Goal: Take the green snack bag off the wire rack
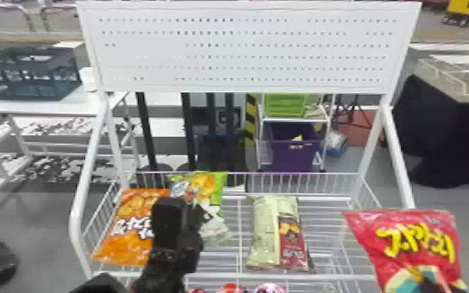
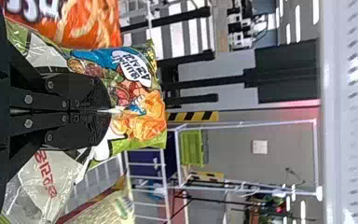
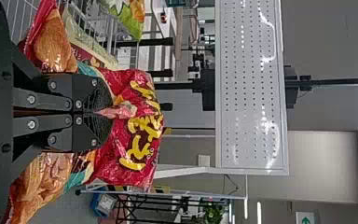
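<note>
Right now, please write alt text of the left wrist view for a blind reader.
The left gripper pinches the front of a green snack bag, with an orange bag beside it; a pale bag lies in the wire rack, a white perforated panel beyond.

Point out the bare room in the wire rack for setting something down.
Widest: bare wire between the pale bag and the rack's right side. Narrower: between pale bag and green snack bag. Crowded: the left end, with orange bag, green snack bag and left claw.

Grn snack bag [image 1: 217, 189]; red bag [image 1: 411, 253] w/ yel. print; blk/yel-striped post [image 1: 251, 117]
</note>
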